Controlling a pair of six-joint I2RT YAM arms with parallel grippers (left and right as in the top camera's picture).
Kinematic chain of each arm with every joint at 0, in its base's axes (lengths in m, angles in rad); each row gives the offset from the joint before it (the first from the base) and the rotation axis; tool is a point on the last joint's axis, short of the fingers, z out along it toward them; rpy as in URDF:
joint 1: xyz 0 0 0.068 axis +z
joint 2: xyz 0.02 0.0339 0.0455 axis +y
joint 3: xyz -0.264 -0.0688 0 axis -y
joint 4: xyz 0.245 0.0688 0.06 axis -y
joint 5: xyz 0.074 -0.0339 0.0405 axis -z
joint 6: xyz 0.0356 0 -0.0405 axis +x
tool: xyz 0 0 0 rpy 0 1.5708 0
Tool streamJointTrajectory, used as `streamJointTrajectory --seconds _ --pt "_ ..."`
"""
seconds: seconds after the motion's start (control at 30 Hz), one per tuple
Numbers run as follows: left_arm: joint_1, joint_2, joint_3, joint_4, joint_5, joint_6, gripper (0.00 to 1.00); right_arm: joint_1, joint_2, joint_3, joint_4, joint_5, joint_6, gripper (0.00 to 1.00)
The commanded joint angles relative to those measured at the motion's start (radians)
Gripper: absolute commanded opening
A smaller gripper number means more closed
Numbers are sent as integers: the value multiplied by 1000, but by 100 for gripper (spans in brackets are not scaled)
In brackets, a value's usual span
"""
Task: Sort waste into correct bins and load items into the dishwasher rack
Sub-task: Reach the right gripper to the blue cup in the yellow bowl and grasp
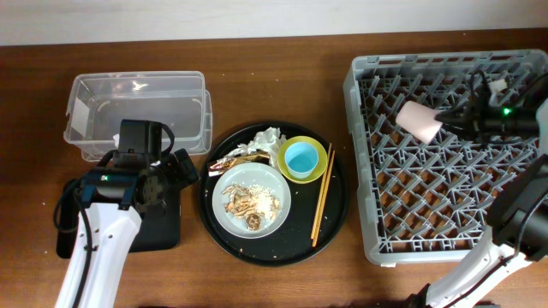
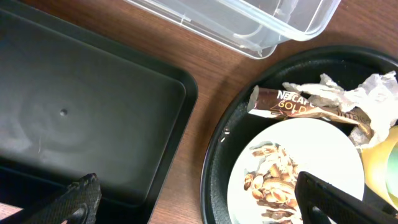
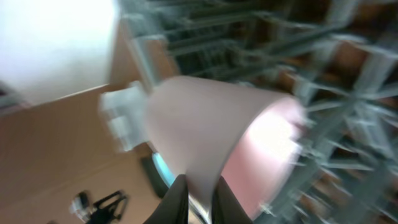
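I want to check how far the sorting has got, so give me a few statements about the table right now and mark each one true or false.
1. The blue cup sits inside the yellow bowl. True.
2. The pink cup lies loose, held by nothing. False: the right gripper holds it over the dishwasher rack.
3. The chopsticks are in the rack. False: they lie on the round black tray, to the right of the bowl.
4. The left gripper has its jaws open and empty. True.
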Motion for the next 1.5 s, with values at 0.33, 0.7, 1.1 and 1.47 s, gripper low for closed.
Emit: streamJointTrajectory --seconds 0.33,0.7,1.1,1.47 --pt "4 -6 15 -2 -1 8 99 -16 2 302 -209 410 86 10" --pt "4 -6 15 -2 -1 8 99 438 -129 304 -126 411 -11 14" --pt "4 -6 15 -2 -1 8 99 1148 -137 243 -45 1018 365 24" --pt "4 -6 15 -2 -1 8 99 1246 -119 -75 250 1049 513 30"
